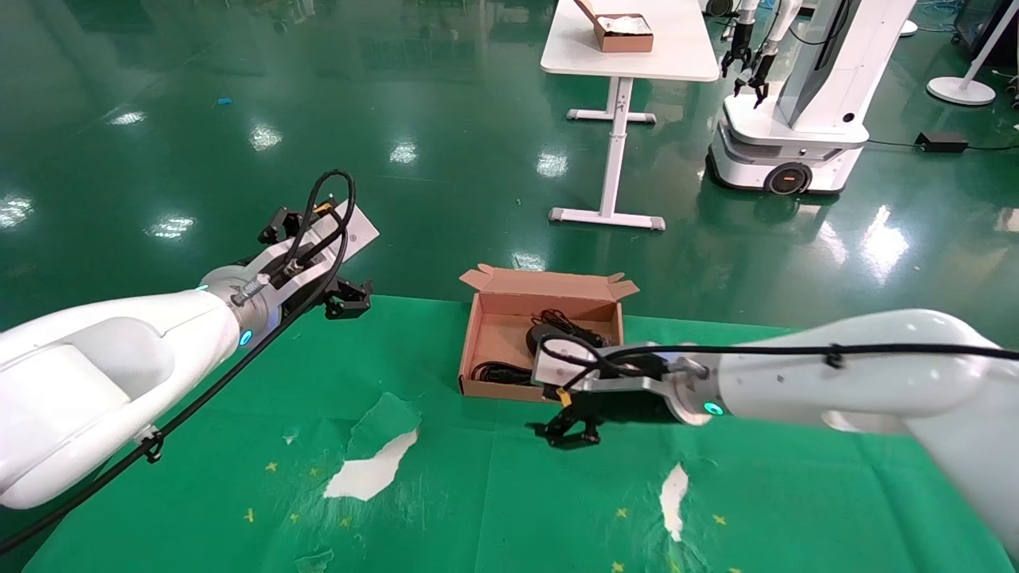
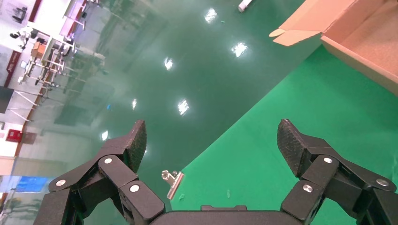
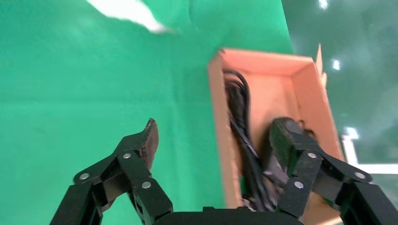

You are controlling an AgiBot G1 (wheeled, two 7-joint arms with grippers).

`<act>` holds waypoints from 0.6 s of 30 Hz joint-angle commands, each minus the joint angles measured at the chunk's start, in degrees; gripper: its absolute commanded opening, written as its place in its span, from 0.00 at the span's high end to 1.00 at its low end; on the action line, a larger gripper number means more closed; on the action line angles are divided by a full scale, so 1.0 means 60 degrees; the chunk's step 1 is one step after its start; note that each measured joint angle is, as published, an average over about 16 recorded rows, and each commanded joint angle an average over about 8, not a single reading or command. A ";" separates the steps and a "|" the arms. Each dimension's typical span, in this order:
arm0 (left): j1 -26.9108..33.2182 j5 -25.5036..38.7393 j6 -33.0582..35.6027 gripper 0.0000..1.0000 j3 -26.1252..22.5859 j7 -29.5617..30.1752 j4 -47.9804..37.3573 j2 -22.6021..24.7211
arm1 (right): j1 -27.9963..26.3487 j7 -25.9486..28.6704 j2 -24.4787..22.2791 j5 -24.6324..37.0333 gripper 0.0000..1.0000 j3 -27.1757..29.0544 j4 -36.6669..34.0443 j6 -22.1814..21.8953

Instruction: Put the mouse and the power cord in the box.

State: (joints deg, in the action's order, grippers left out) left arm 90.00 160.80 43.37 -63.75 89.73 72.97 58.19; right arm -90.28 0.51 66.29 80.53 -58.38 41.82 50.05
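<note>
The box (image 1: 487,309) stands open near the far edge of the green cloth. Inside it lie the mouse (image 1: 542,337), with its thin cable bunched beside it, and the power cord (image 1: 501,372), coiled along the near wall. My right gripper (image 1: 571,434) hangs open just in front of the box's near wall, holding nothing. In the right wrist view that gripper (image 3: 213,136) straddles the box wall (image 3: 219,112), with the power cord (image 3: 239,105) lying inside. My left gripper (image 1: 318,259) is raised over the cloth's far left corner; the left wrist view shows this gripper (image 2: 211,136) open and empty.
A silver binder clip (image 2: 172,183) holds the cloth's edge below the left gripper. White tears (image 1: 370,469) (image 1: 673,497) show in the cloth near me. Beyond the table stand a white desk (image 1: 629,56) bearing another brown box (image 1: 625,32) and another robot (image 1: 796,103).
</note>
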 commanded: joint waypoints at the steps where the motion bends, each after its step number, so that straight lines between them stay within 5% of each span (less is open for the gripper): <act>1: 0.0000 -0.0001 -0.0001 0.00 0.0000 -0.0001 -0.0001 0.0000 | 0.0221 0.0079 -0.0240 -0.0297 0.00 0.0325 0.0244 0.0274; 9: -0.0092 -0.0387 0.0134 0.00 0.0154 -0.0255 0.0000 -0.0074 | 0.1093 0.0390 -0.1190 -0.1471 0.00 0.1612 0.1208 0.1356; 18: -0.0732 -0.3065 0.1085 0.00 0.1227 -0.2030 0.0013 -0.0596 | 0.2082 0.0743 -0.2267 -0.2803 0.00 0.3071 0.2302 0.2584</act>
State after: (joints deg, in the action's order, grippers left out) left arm 85.61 142.45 49.86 -56.41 77.58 73.04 54.62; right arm -77.80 4.96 52.70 63.72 -39.97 55.62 65.54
